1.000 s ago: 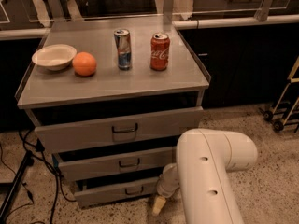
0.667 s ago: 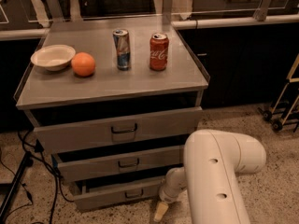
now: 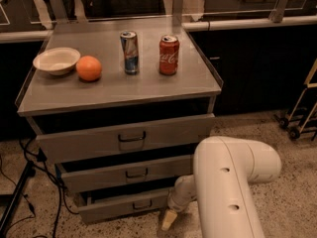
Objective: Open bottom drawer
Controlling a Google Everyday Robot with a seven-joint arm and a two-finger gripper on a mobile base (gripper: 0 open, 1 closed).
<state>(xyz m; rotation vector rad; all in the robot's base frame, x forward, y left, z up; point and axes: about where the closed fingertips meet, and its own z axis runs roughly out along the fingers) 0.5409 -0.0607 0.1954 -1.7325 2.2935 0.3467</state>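
Note:
The grey metal cabinet [image 3: 119, 90] has three drawers. The bottom drawer [image 3: 114, 209] is the lowest, with a shallow front and a small dark loop handle [image 3: 142, 205]. It stands slightly out from the cabinet, with a dark gap above its front. My gripper [image 3: 169, 219] hangs low near the floor at the drawer's right end, just right of the handle. My large white arm link [image 3: 228, 182] fills the lower right and hides the cabinet's lower right corner.
On the cabinet top are a white bowl [image 3: 56, 60], an orange [image 3: 89, 68], a blue-silver can [image 3: 130, 51] and a red cola can [image 3: 169, 54]. Black cables [image 3: 29, 182] and a stand leg lie on the floor at left. A wheeled cart [image 3: 302, 118] is at right.
My white arm link has shifted to the right and a little up. The gripper stays low by the bottom drawer's right end. The bottom drawer has come out slightly further.

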